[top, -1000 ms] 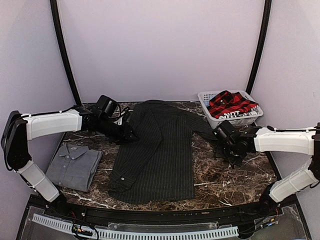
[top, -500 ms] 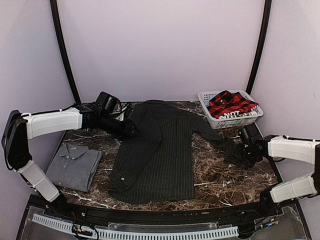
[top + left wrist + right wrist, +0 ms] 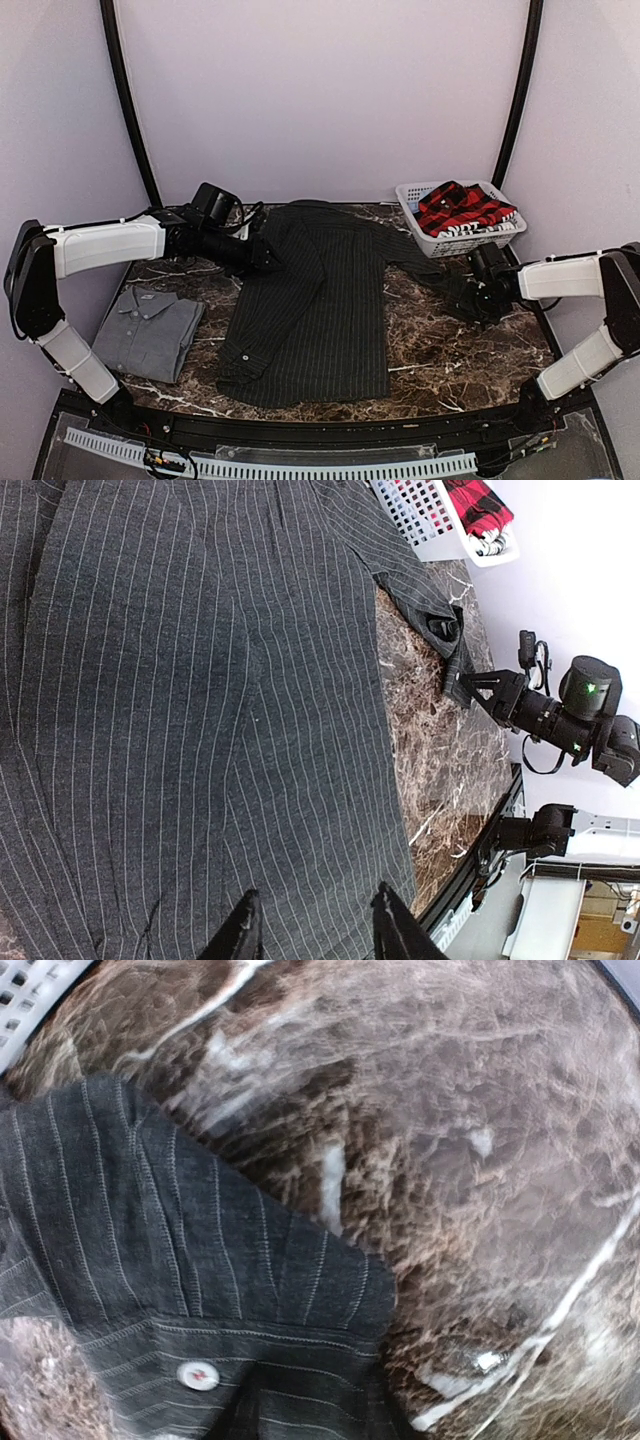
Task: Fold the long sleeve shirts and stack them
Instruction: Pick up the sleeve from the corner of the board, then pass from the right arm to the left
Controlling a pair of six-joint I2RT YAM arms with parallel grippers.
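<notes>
The black pinstriped cloth shirt (image 3: 318, 300) is lying flat mid-frame, soft and limp. You're best pinching its stiffer buttoned cuff (image 3: 250, 1360), centre right. Left claw (image 3: 315, 912) is hanging released; right claw (image 3: 460, 687): cannot tell.

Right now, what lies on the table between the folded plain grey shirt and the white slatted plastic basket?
The black pinstriped button-up shirt, spread flat on the dark marble tabletop. The top external view shows it.
</notes>
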